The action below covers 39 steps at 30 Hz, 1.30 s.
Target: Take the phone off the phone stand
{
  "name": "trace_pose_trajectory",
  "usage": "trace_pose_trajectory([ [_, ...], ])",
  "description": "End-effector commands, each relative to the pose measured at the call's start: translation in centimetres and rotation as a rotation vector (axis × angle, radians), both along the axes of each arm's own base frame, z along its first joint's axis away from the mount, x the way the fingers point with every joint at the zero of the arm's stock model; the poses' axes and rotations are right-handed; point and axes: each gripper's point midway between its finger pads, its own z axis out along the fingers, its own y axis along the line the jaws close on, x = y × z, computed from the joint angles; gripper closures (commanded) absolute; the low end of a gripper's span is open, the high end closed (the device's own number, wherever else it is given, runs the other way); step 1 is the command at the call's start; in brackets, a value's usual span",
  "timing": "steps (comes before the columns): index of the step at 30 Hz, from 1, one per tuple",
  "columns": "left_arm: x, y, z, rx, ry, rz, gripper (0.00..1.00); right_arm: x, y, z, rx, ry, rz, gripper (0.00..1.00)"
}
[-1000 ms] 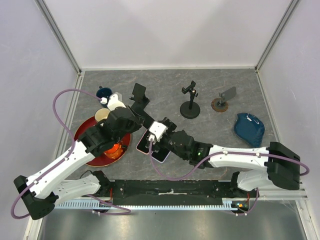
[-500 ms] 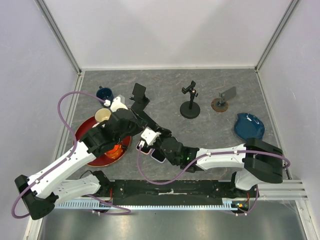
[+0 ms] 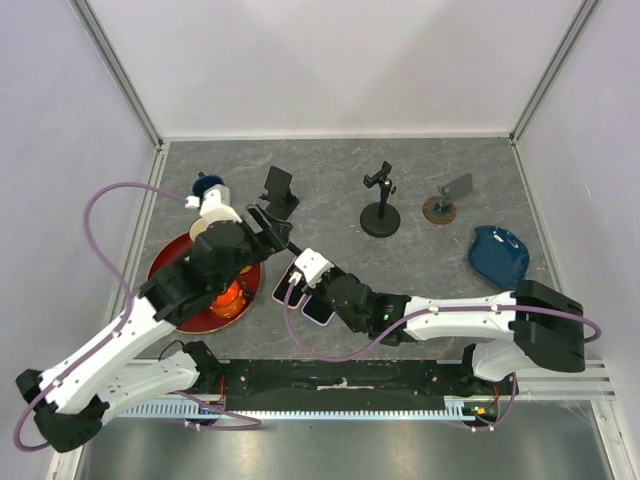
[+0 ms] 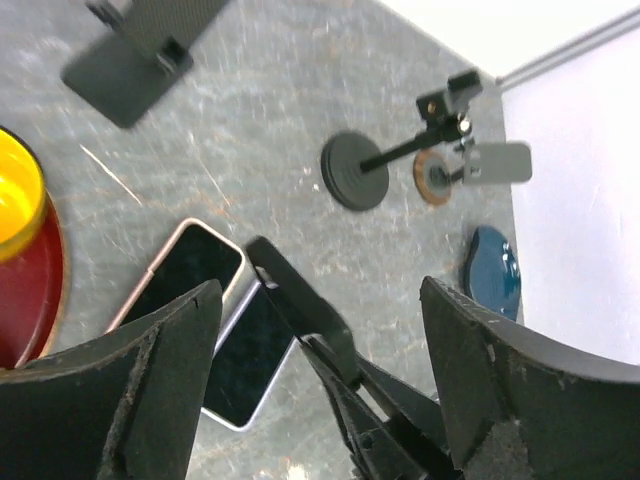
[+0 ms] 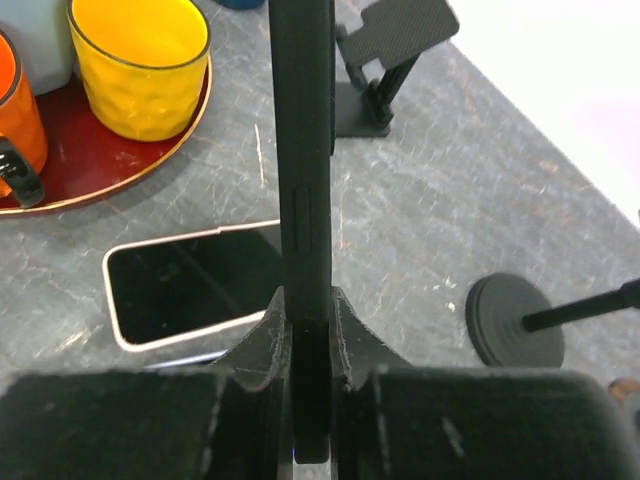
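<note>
R claw (image 5: 310,335) is clamped narrow on the lower end of a black phone (image 5: 304,150), which stands edge-on straight out of the fingers. L claw (image 4: 320,400) hangs above it, spread wide, nothing between its fingers (image 4: 150,390). The phone stand (image 5: 395,45) is beyond the phone's top end, bare and apart from it, so the phone is off the stand. What's left is prob. the set-down.

To do that well:
- Right under the R claw lie two flat phones, a pink-rimmed one (image 5: 190,285) and a silver-rimmed one (image 4: 245,365) just beside it.
- Shift twd bare table (image 5: 440,220) on the claw's right before lowering.
- Tip the phone flat and let go only w/ its back resting.
- Grip is on one end only, so go slow; it could swing.
- L claw: hold clear of the path.

Containers: left of the R claw a red tray (image 5: 70,140) carries a yellow cup (image 5: 140,60) and an orange mug (image 5: 12,110); the cup looks empty. Far right, a blue bowl (image 3: 498,255) looks empty.
</note>
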Motion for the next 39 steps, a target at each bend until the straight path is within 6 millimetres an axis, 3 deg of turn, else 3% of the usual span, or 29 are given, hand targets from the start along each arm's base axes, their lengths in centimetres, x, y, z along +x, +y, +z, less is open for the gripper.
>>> trace_pose_trajectory([
  [1,0.5,5.5,4.2,0.128,-0.224,0.142,0.11,-0.2,-1.0,2.6,0.21,0.149,-0.052,1.0],
  [4,-0.3,8.3,5.3,0.21,-0.327,0.177,0.05,-0.3,-2.7,1.6,0.299,0.28,-0.081,1.0],
  [8,-1.6,10.6,5.9,0.326,-0.445,0.153,0.04,-0.1,-6.6,0.8,0.436,0.437,-0.172,1.0],
  [10,-2.3,11.3,6.9,0.319,-0.506,0.147,0.04,-0.9,-7.8,-1.1,0.509,0.557,-0.203,1.0],
  [11,-2.3,11.4,6.4,0.362,-0.522,0.132,0.04,-0.5,-8.9,-0.7,0.572,0.579,-0.224,1.0],
  [12,-2.4,11.4,6.8,0.351,-0.55,0.131,0.04,-1.2,-9.5,-2.5,0.575,0.639,-0.223,1.0],
  [14,-2.7,11.0,6.5,0.363,-0.582,0.089,0.04,-0.9,-10.8,-3.5,0.646,0.696,-0.273,1.0],
  [15,-2.8,10.7,6.6,0.357,-0.592,0.075,0.04,-1.1,-11.7,-5.2,0.642,0.731,-0.302,1.0],
  [17,-2.9,9.9,6.5,0.354,-0.601,0.032,0.04,-1.0,-12.4,-6.2,0.71,0.805,-0.325,1.0],
  [18,-2.9,9.8,6.5,0.358,-0.601,0.022,0.04,-1.6,-12.8,-7.8,0.72,0.849,-0.339,1.0],
  [20,-2.9,9.5,6.2,0.375,-0.587,0.004,0.04,-1.6,-12.7,-7.6,0.816,0.889,-0.31,1.0],
  [21,-2.8,9.5,6.0,0.382,-0.578,0.002,0.04,-2.2,-13.0,-8.9,0.855,0.939,-0.334,1.0],
  [22,-2.8,9.5,5.7,0.394,-0.567,-0.002,0.04,-2.0,-12.8,-8.5,0.899,0.938,-0.315,1.0],
  [27,-2.8,9.5,5.6,0.392,-0.552,0.001,0.04,-3.8,-12.2,-10.7,0.983,1.102,-0.313,1.0],
  [28,-2.7,9.7,5.6,0.393,-0.549,0.008,0.04,-3.6,-11.8,-10.0,1.029,1.101,-0.282,1.0],
  [33,-2.8,9.9,5.5,0.389,-0.544,0.02,0.04,-4.8,-11.5,-11.7,1.067,1.205,-0.291,1.0],
  [39,-2.7,9.8,5.4,0.381,-0.536,0.02,0.04,-5.1,-10.7,-12.1,1.081,1.263,-0.279,1.0],
])
